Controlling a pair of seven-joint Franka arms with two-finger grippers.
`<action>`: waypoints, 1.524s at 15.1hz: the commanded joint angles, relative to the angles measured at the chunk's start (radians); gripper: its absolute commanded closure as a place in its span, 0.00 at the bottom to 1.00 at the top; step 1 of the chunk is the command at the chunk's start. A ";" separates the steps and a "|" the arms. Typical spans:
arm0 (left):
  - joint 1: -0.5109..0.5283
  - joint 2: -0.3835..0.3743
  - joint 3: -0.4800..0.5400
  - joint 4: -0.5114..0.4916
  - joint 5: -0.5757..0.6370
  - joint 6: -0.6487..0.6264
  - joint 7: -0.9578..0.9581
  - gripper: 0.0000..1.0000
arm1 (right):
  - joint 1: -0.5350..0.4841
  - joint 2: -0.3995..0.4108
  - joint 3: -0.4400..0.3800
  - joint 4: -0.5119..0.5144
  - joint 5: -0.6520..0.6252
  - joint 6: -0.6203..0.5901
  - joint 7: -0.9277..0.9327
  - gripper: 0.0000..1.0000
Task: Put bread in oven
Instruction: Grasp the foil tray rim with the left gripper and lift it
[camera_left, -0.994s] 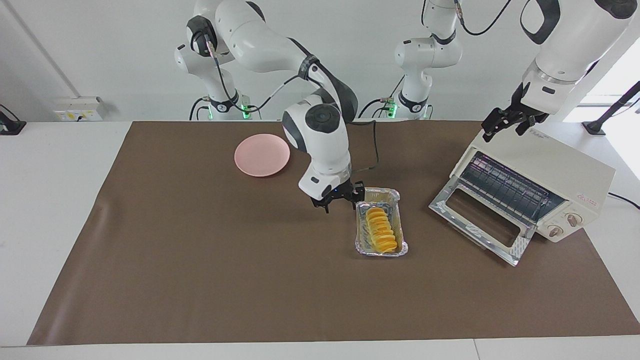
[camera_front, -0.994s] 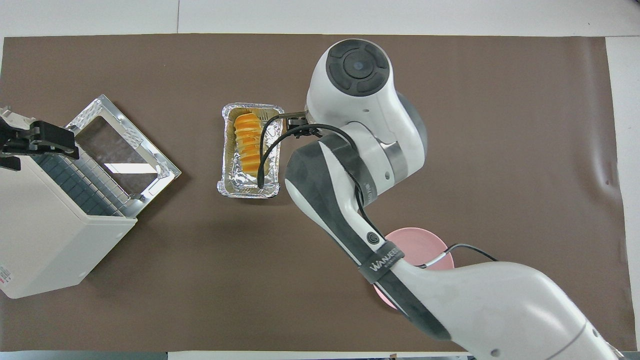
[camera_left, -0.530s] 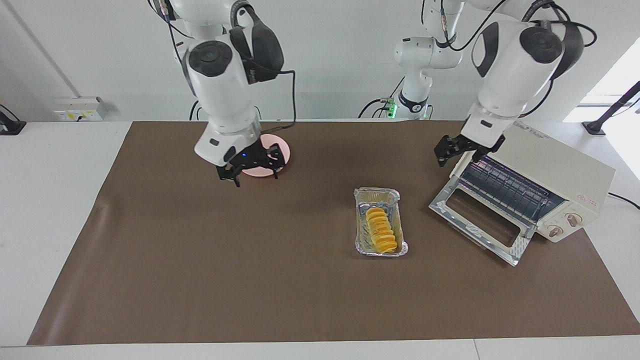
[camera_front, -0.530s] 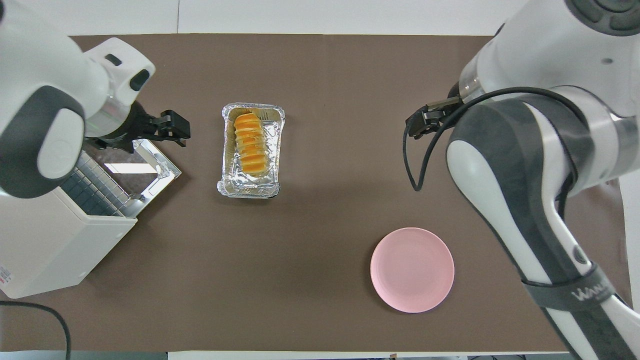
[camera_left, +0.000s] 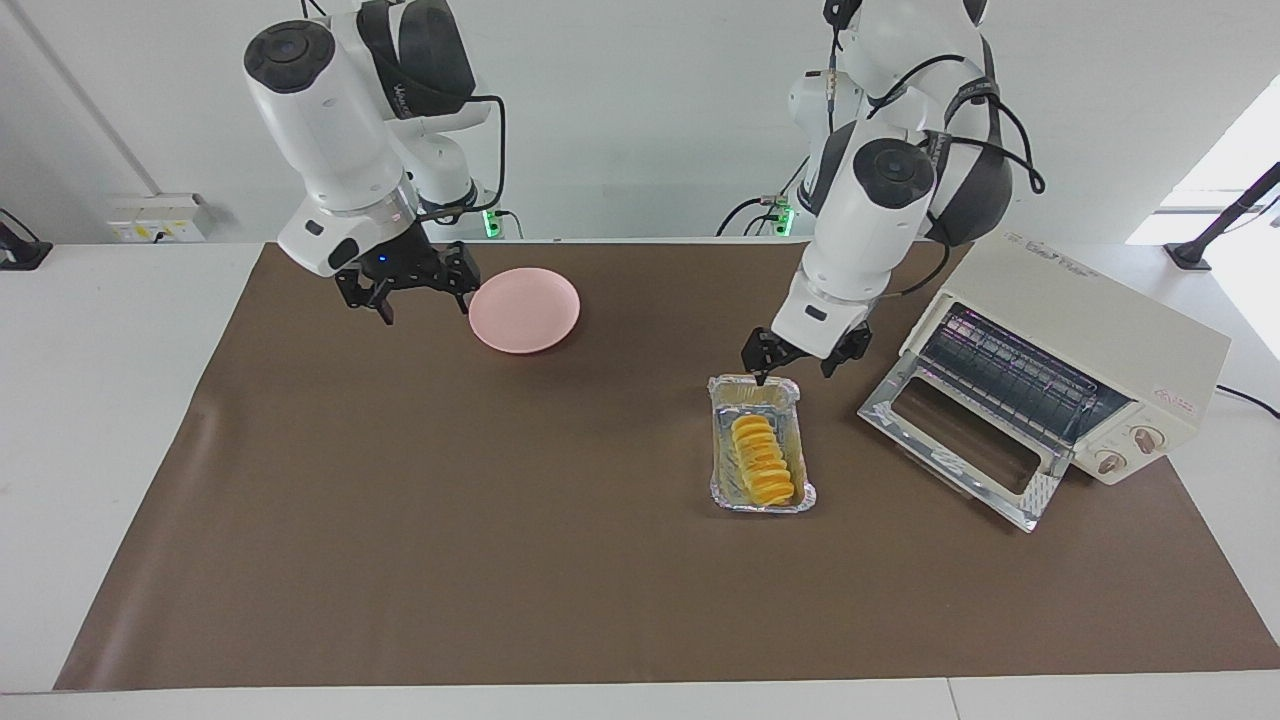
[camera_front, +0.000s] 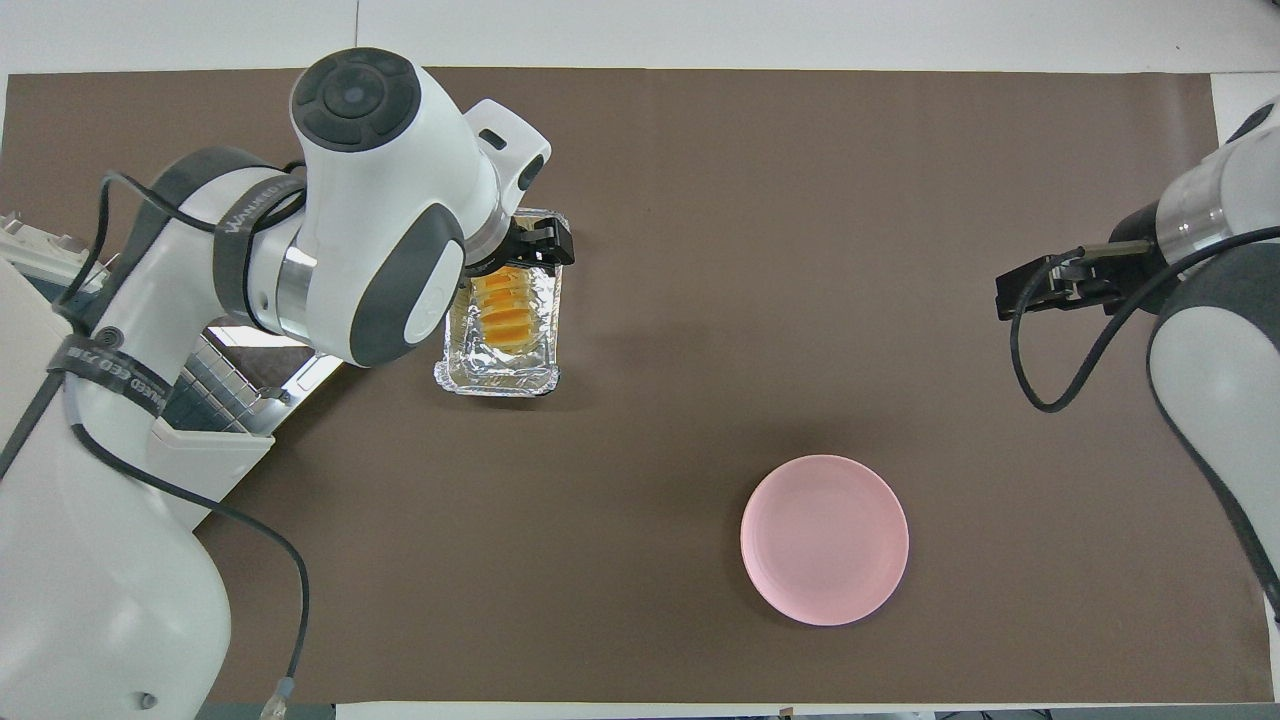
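Facing view: two grippers, one loaf, one tray, one plate, one oven. The left gripper (camera_left: 797, 362) hangs with fingers spread over the robot-side end of the foil tray (camera_left: 790, 394), well above its rim, touching nothing. Below it, toward the tray's other end, the bread (camera_left: 762, 458) lies in the tray. Beside this gripper, toward the left arm's end of the table, the oven (camera_left: 1100, 350) stands with its glass door (camera_left: 958, 450) dropped open. The right gripper (camera_left: 408, 286) moves, fingers apart and empty, raised over the brown mat (camera_left: 400, 520) well clear of the pink plate (camera_left: 524, 310).
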 joint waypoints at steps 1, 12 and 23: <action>-0.058 0.083 0.026 0.024 -0.004 0.041 -0.050 0.00 | -0.034 -0.016 0.013 -0.024 -0.022 0.004 -0.030 0.00; -0.089 0.117 0.022 -0.051 0.027 0.155 -0.123 0.00 | -0.048 -0.027 0.014 -0.001 -0.082 -0.006 -0.038 0.00; -0.083 0.111 0.020 -0.127 0.018 0.218 -0.120 0.48 | -0.050 -0.032 0.013 0.052 -0.077 -0.079 -0.032 0.00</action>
